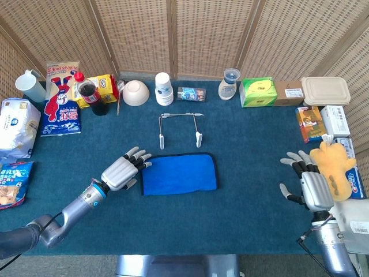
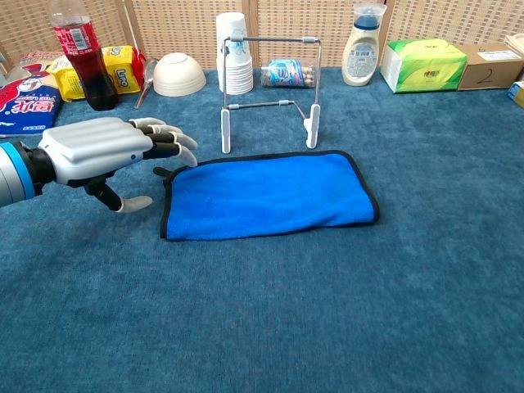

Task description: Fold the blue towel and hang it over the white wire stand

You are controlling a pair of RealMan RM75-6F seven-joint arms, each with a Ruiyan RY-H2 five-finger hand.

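I see the blue towel (image 1: 179, 173) lying flat on the table (image 1: 242, 196), the white wire stand (image 1: 180, 130) near at its 12 o'clock. My left hand (image 1: 124, 171) hovers at its 9 o'clock, fingers spread, holding nothing. My right hand (image 1: 308, 182), at 3 o'clock, is also released.

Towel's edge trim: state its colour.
Black piping borders the blue towel; the chest view shows it best.

— Item one, backdrop?
— A folding screen of woven tan wicker panels in pale wooden frames (image 1: 202, 34) stood behind the table and angled in along both sides.

— Item two, furniture?
— One table covered in deep teal-blue carpet-like cloth (image 1: 230, 213) filled the view; its front edge showed at the bottom.

— Lighting?
— Even and bright, with soft shadows only.
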